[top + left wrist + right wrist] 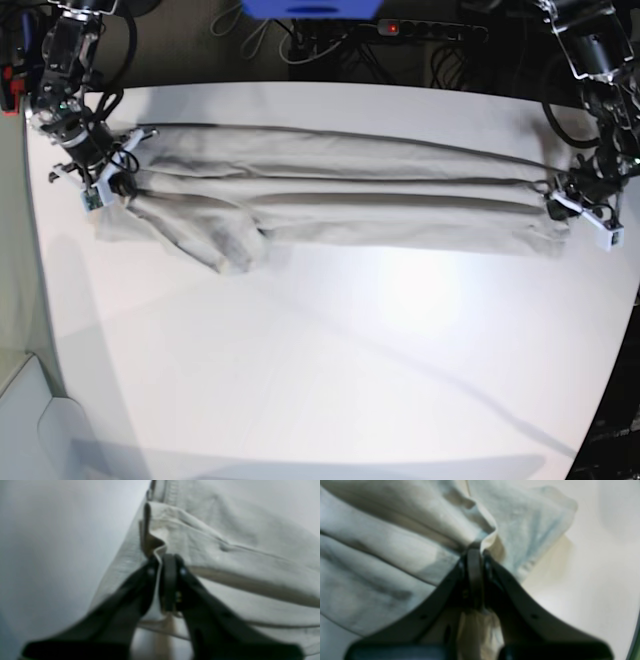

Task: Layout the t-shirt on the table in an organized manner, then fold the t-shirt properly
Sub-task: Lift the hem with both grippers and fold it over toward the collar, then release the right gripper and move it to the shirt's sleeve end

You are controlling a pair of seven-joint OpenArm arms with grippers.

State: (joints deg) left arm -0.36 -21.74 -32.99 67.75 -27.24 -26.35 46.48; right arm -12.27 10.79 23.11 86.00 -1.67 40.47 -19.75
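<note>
The left gripper point(160, 562) pinches a hemmed edge of the t-shirt point(225, 555), its jaws nearly together with a fold of cloth between them. The right gripper point(475, 552) clamps tight on a bunched corner of the same beige garment, fabric spilling past its fingers point(440, 590). From the base view, the t-shirt lies stretched in long creases between the two arms across the far half of the white table point(350, 360).
</note>
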